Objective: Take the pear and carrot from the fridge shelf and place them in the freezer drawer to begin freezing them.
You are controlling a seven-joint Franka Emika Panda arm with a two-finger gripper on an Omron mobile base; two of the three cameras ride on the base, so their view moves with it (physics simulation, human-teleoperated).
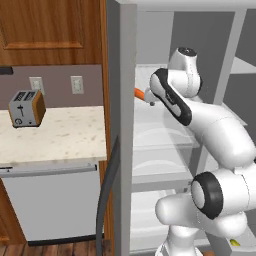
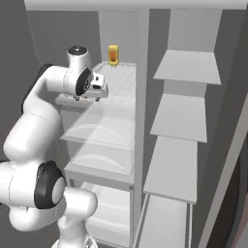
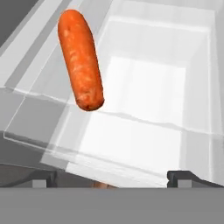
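I have the gripper (image 3: 112,177) spread wide with nothing between its tips, hovering over the fridge shelf (image 3: 30,65) where the carrot (image 3: 82,61) lies off to one side of my centreline, so I'd judge I need to shift across before closing. The clear bins (image 3: 144,109) sit just below (a yellow-orange bottle (image 2: 113,54) stands further back). I can't spot the pear.

Left of left base view: speckled beige counter (image 1: 55,135) with toaster (image 1: 26,108), two wall outlets (image 1: 76,84) above, wood cabinet (image 1: 50,30) at top, white dishwasher (image 1: 52,202) below, wood floor (image 1: 55,248) at bottom edge. Plain grey shelves (image 2: 186,116) at right of right base view.
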